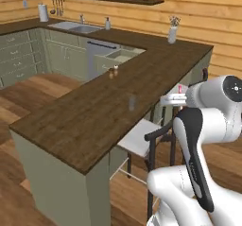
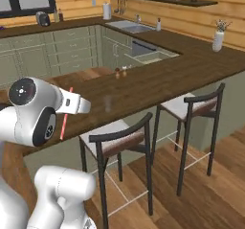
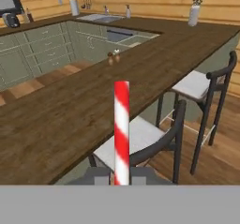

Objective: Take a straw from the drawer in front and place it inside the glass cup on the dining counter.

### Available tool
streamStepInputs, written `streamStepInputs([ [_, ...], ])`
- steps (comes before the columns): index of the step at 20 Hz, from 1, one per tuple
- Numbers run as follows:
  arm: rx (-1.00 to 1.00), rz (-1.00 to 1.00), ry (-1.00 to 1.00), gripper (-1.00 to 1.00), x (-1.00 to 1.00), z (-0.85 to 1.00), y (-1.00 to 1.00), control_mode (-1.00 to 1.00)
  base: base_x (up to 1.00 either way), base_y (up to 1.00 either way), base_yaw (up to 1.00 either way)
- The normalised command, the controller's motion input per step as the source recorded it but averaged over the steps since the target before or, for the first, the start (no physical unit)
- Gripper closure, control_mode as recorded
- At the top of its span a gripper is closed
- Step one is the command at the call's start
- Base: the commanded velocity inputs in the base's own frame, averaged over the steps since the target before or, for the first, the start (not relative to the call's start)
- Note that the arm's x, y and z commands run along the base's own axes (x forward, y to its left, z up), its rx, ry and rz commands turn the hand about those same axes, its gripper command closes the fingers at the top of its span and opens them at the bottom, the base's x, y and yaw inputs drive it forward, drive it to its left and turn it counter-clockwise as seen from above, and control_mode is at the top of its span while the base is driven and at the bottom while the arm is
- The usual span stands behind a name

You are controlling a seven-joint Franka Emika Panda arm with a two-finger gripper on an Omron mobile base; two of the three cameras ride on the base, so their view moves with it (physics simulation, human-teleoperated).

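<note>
The light is even and soft, without a visible lamp. The whole kitchen is moderately bright. Shadows are weak: only a faint dark area lies under the counter edge and below the stools. The wood top shows a dull pale sheen near the far corner, no strong glare. All pictures are slightly soft and low in detail; small far things look blurred. Edges show no bending.

Arm raised, elbow bent; fingers closed, hand level.
</note>
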Motion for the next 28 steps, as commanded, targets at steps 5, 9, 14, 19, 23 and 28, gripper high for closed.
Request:
streamStepInputs([
  [5, 0.0, 0.0, 0.0, 1.0, 0.0, 0.0, 0.0, 1.0, 0.0, -0.77, 0.64],
  [9, 0.0, 0.0, 0.0, 1.0, 0.0, 0.0, 0.0, 1.0, 0.03, -0.79, 0.62],
  [14, 0.0, 0.0, 0.0, 1.0, 0.0, 0.0, 0.0, 1.0, 0.06, -0.83, 0.59],
  [19, 0.0, 0.0, 0.0, 1.0, 0.0, 0.0, 0.0, 1.0, 0.12, -0.99, 0.46],
  [23, 0.0, 0.0, 0.0, 1.0, 0.0, 0.0, 0.0, 1.0, 0.24, -0.84, 0.29],
  [28, 0.0, 0.0, 0.0, 1.0, 0.0, 0.0, 0.0, 1.0, 0.77, -0.09, 0.04],
])
